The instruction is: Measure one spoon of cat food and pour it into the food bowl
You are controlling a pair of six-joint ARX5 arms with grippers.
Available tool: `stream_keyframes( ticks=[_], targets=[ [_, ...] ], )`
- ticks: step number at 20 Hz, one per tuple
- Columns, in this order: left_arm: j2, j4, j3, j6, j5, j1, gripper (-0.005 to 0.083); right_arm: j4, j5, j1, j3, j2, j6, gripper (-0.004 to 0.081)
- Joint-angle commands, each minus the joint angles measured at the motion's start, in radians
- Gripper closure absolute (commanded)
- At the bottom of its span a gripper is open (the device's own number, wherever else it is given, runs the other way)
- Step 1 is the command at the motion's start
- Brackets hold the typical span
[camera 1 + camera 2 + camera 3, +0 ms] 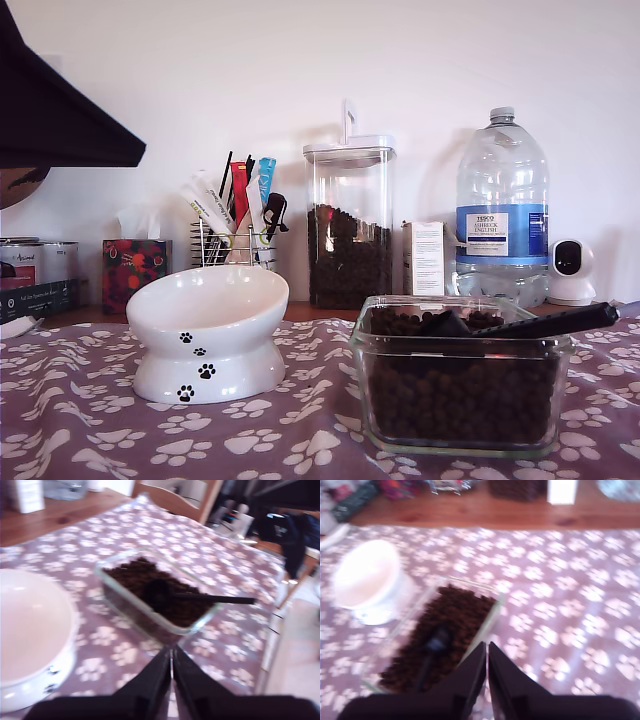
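Note:
The white food bowl (205,335) with black paw prints stands on the paw-print cloth at the exterior view's left. To its right is a clear square glass container (362,345) full of brown cat food (460,392). The black spoon (545,322) lies in the kibble, its handle resting over the rim toward the exterior view's right. My first gripper (171,651) is shut and empty above the cloth, short of the container (107,577), spoon (210,598) and bowl (30,630). My second gripper (486,645) is shut and empty over the container's edge (492,612), near the spoon (432,647).
Behind stand a tall clear canister of kibble (348,225), a water bottle (502,210), a white box (426,258), a small camera (572,272), a wire rack of sticks (235,225), a tissue box (135,270) and tins (35,275). A dark shape (60,100) hangs at the exterior view's top left.

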Motion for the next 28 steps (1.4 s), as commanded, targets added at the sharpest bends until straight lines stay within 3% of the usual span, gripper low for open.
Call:
stream_keyframes(
  ticks=[1,4,9,13,19,22,28],
  targets=[
    [0.004,0.012,-0.002,0.018,-0.018,-0.027,0.0793,-0.031,0.080,0.036,0.015,0.013,0.002,0.0781],
    [0.004,0.012,-0.002,0.018,-0.045,-0.046,0.0793,-0.134,0.177,0.112,0.069,0.039,-0.005,0.0781],
    [0.005,0.013,-0.002,0.018,-0.045,-0.045,0.0793,-0.206,0.299,0.274,0.122,0.120,-0.021,0.0781],
    [0.004,0.013,-0.002,0.018,-0.045,-0.045,0.0793,-0.163,0.341,0.424,0.134,0.176,-0.020,0.0780],
    [0.005,0.013,-0.002,0.018,-0.065,-0.045,0.0793,-0.135,0.565,0.677,0.132,0.187,0.013,0.0780],
    [0.004,0.013,-0.002,0.019,-0.079,-0.045,0.0793,-0.070,0.638,0.780,0.095,0.187,0.040,0.0781],
    [0.004,0.013,-0.002,0.019,-0.080,-0.045,0.0793,-0.039,0.678,0.875,0.019,0.187,0.052,0.0780]
  ],
)
